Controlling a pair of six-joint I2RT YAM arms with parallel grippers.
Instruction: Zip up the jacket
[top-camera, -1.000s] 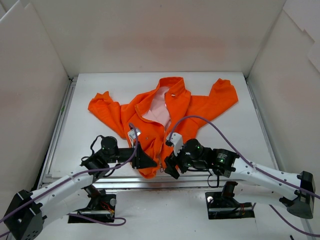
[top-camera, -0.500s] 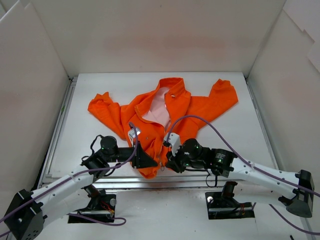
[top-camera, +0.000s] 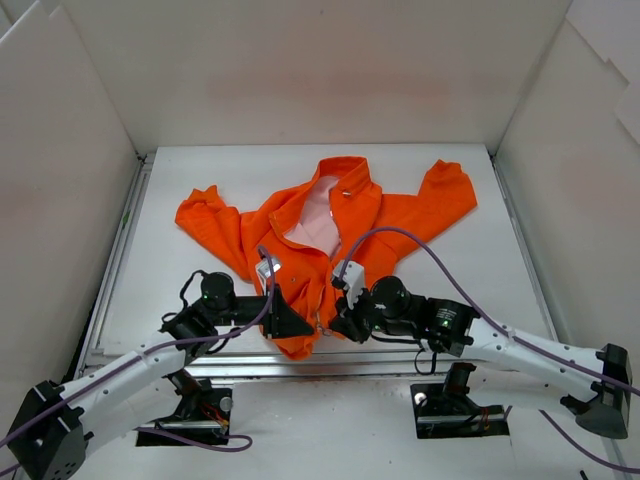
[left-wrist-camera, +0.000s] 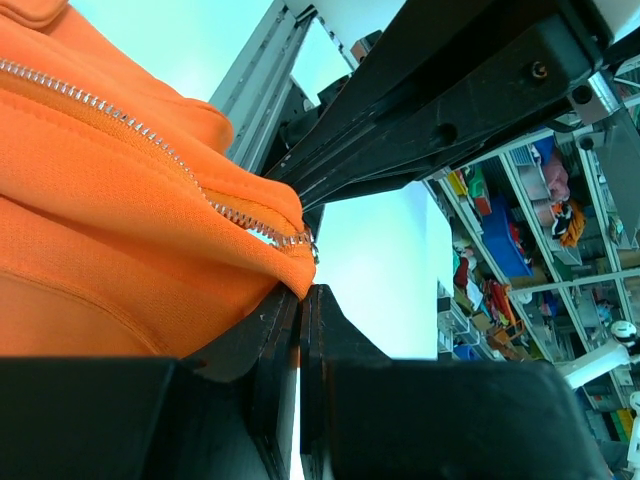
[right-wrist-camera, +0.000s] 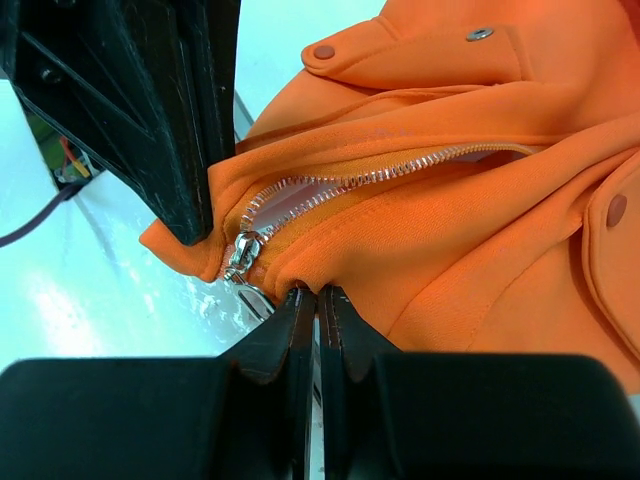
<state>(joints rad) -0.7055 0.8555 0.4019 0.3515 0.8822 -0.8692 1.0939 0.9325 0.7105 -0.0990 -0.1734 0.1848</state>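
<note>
Orange jacket (right-wrist-camera: 480, 230) hem in right pincer (right-wrist-camera: 318, 293)

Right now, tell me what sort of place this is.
Probably a robotics lab test cell: white panels wall in the table, the left arm and right arm are bolted at its near edge, and the left wrist view shows shelves crowded with coloured bins beyond the jacket.

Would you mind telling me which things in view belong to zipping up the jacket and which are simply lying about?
Part of the job: jacket; its zipper, slider low near the hem; left gripper and right gripper, both pinching fabric there.
Just about: table; white walls; purple cable; cluttered shelves behind.
</note>
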